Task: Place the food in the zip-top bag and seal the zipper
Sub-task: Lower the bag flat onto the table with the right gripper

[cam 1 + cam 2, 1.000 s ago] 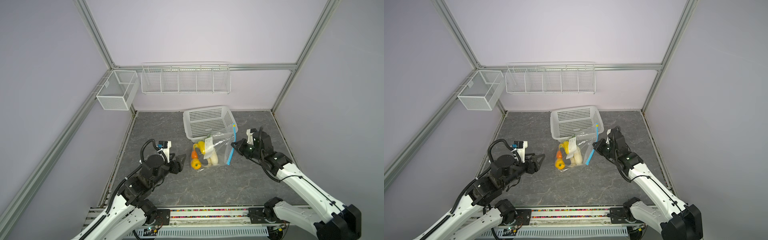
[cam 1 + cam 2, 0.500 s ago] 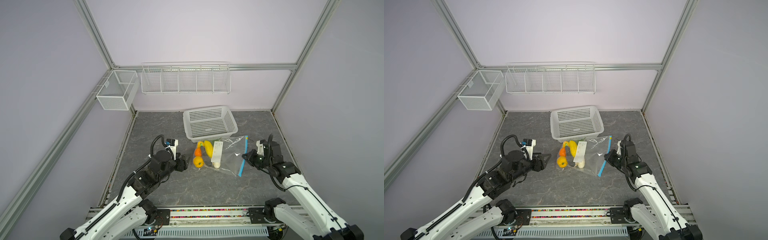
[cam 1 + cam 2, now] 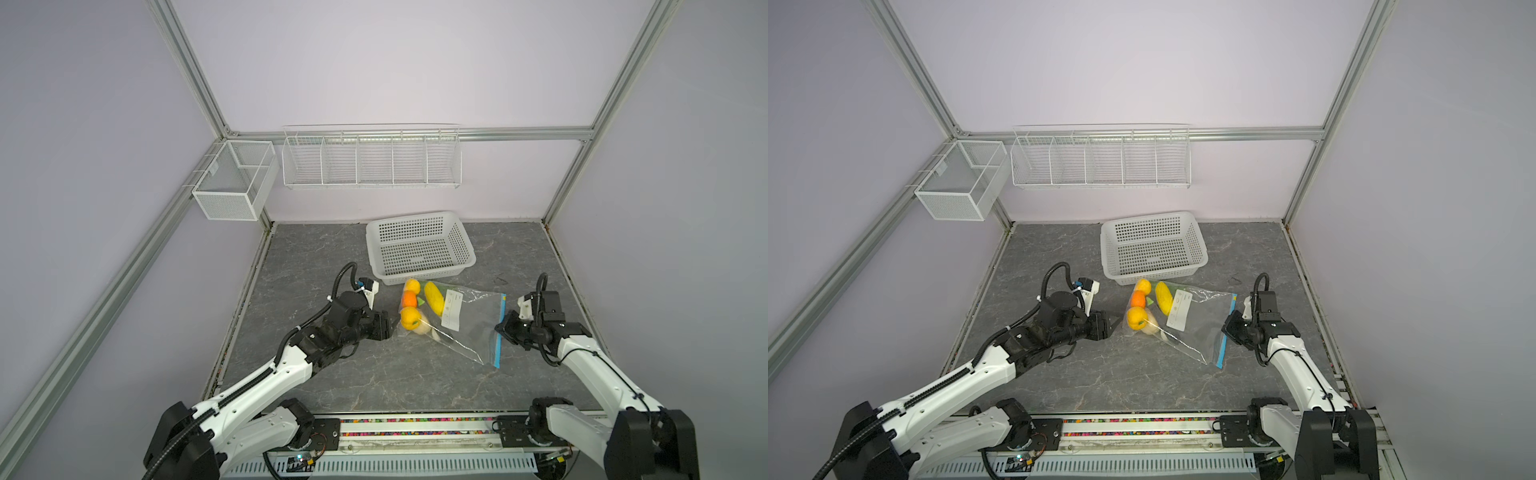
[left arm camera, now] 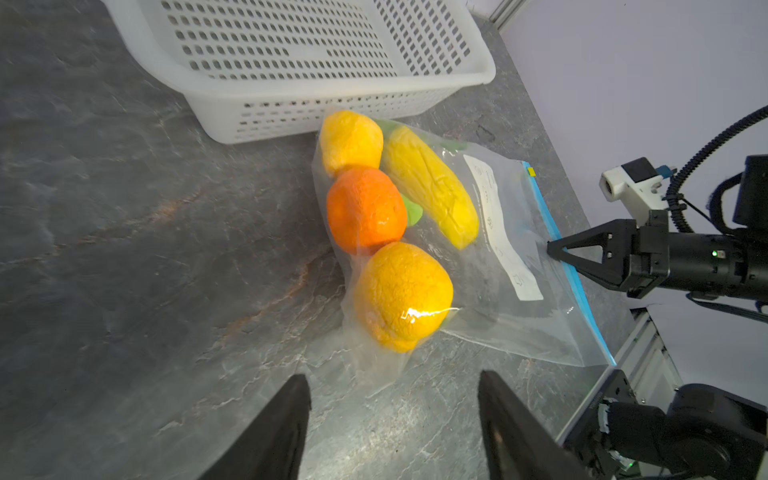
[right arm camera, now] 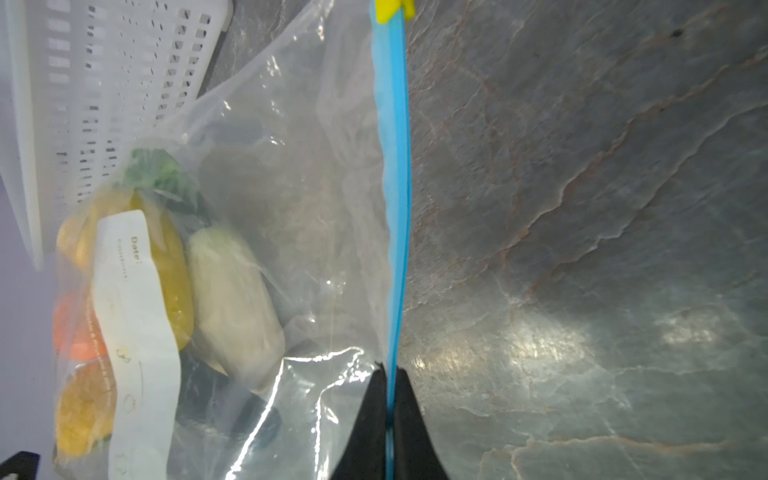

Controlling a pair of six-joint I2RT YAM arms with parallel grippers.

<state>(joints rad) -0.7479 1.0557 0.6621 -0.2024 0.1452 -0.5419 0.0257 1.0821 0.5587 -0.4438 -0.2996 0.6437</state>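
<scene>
Lowered flat, zip-top bag (image 3: 473,324) holds the food (image 3: 409,318), right hand (image 5: 388,368) pinching zipper (image 5: 395,166).

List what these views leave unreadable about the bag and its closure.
- Whether the zipper is sealed end to end: in the right wrist view the right pincer covers the stretch it clamps; in both top views it is too small.
- yellow slider: cut by that view's edge.
- dark pieces: blurred behind creased plastic of the zip-top bag.
- label: smaller print too blurred to read.

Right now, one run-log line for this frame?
food: inside bag | right hand: shut on zipper | left hand: open, near bag
</scene>
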